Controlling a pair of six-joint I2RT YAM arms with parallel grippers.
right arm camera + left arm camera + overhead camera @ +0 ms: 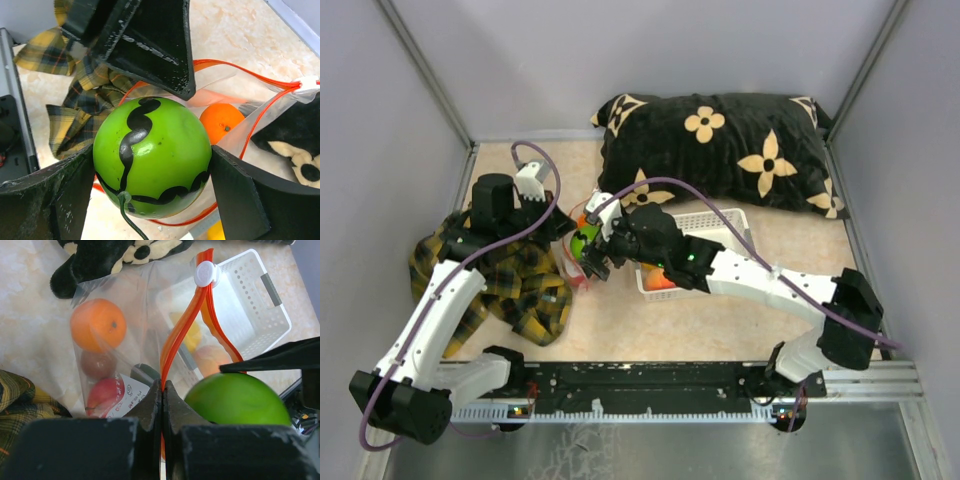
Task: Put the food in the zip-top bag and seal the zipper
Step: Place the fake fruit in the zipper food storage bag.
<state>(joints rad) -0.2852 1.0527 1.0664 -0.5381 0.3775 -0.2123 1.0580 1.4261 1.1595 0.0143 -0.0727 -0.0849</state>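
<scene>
Fruit (150,157) in right hand (151,161), over bag (125,295)

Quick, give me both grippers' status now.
Left gripper: shut on the zipper.
Right gripper: holding the green striped fruit between its fingers.

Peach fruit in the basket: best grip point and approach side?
Probably from above, through the open top: the walls of the white basket shut off a sideways approach. Close the fingers across the widest part of the peach fruit, since it is round with no stem or edge to pinch. The yellow fruit lies close beside it, so set the fingers on the two sides not facing it.
</scene>
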